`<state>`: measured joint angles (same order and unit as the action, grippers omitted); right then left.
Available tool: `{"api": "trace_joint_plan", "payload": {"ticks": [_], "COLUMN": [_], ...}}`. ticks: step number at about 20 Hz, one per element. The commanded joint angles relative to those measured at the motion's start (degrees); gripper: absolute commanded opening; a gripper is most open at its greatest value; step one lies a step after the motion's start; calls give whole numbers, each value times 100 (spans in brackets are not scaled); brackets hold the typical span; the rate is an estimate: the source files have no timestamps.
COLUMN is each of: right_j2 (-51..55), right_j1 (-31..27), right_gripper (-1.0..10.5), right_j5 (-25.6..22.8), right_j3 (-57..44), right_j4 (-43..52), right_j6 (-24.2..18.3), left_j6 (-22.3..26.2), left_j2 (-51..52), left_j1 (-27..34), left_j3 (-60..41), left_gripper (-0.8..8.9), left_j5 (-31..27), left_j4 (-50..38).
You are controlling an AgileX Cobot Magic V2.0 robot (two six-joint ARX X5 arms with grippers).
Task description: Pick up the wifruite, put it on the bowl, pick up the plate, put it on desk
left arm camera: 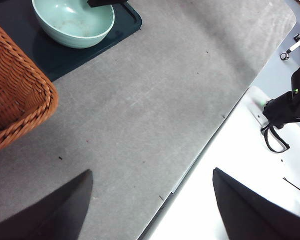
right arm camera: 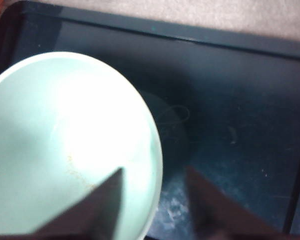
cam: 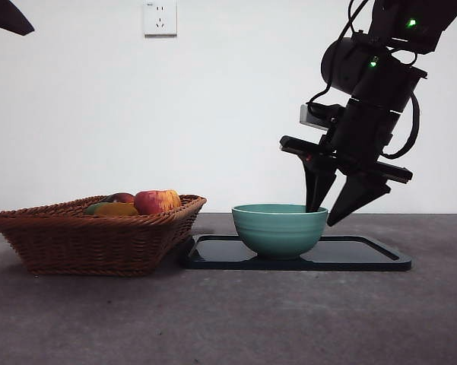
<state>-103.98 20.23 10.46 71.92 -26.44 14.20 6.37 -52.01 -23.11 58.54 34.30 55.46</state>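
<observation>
Wifruite: you cannot see it in the bowl; basket holds fruit.
Right gripper: jaws apart, straddling the bowl rim.
Left gripper: jaws apart, waiting.
Plate: not yet moved.

Lab bench: bare white wall, socket.

Three cams, one low, two on the wrists

Front sits at desk level; left wrist looks down from far off, right wrist hovers close; all catch the bowl.
</observation>
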Motion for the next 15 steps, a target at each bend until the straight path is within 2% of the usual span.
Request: {"api": "trace_joint_plan", "payload": {"ticks": [1, 4, 10, 15], "right_j2": [-166, -166, 76, 905], "right_j1": [35, 26, 15, 33], "right_gripper": [94, 6, 6, 6], "right_j5": [-17, -39, -190, -144], "right_j3": [125, 125, 129, 129], "right_j4": [90, 195, 284, 59], "right_j6": [-92, -120, -140, -142], "left_j6": [61, 61, 61, 61], "left_j2": [-37, -37, -37, -37], "left_j1": [-22, -22, -22, -22], "left_j3": [85, 85, 85, 85], "left_gripper": [371, 371, 371, 371], "left_j5": [24, 24, 24, 24], "left_j4": [-59, -59, -52, -57]}}
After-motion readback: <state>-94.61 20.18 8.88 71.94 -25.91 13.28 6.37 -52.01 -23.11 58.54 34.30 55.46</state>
